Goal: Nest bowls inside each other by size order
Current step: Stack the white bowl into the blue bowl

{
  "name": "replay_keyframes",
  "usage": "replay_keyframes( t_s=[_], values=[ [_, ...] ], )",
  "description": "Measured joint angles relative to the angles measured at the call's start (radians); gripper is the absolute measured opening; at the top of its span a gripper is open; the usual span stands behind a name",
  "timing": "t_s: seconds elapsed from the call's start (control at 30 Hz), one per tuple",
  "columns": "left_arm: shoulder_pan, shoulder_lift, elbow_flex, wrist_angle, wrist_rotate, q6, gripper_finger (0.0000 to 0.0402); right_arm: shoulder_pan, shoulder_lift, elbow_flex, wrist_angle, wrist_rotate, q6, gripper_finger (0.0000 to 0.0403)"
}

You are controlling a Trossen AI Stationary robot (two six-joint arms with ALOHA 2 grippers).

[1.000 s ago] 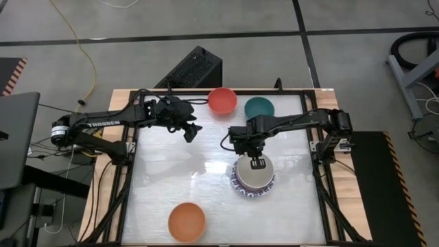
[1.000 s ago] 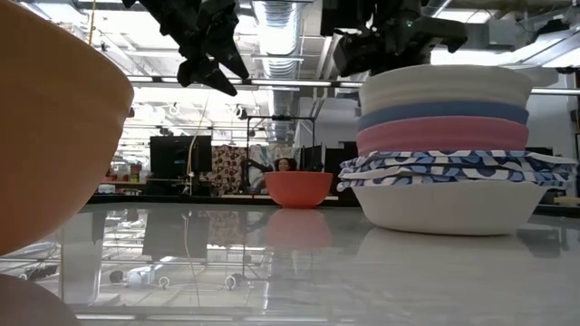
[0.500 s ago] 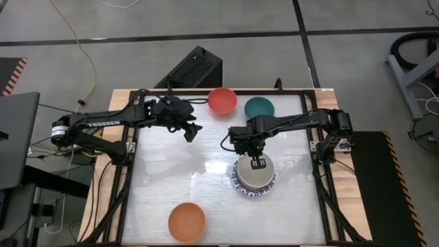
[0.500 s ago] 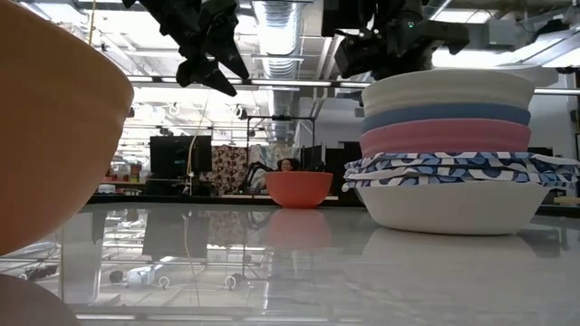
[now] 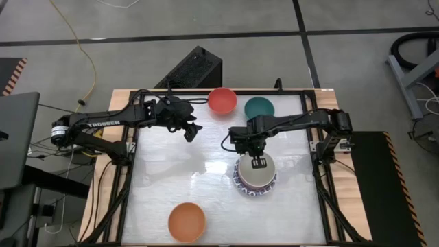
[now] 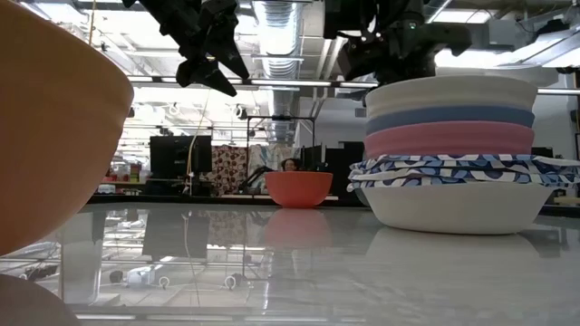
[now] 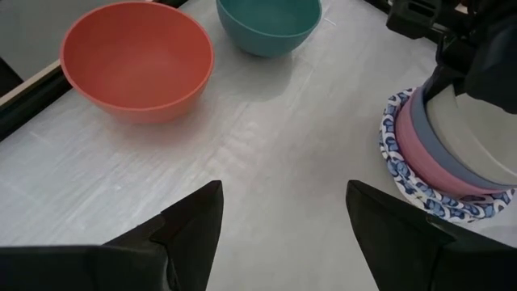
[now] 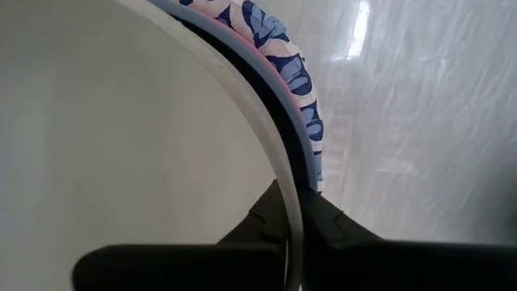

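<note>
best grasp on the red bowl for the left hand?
Pinch the rim of the red bowl, one finger inside and one outside, coming down from above. It sits upright, open side up and apart from the teal bowl, so the near rim is probably free.

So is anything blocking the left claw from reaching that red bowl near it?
Nothing visible does. The left gripper hangs open above the table, and only bare tabletop lies between it and the red bowl. The teal bowl sits beside the red one, off to the side, and the stack is farther away.
</note>
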Motion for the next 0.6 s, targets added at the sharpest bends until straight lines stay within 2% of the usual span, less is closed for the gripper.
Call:
replay_keyframes(
  t_s=[0.4,0.6],
  values=[
    [0.000,0.000,0.000,0.000,0.000,0.002,0.0251,-0.025,0.001,0.001,0.005,-0.060,-0.002,0.0113],
    [0.000,0.000,0.000,0.000,0.000,0.003,0.0251,-0.038,0.001,0.056,-0.013,-0.061,-0.002,0.0150]
  ],
)
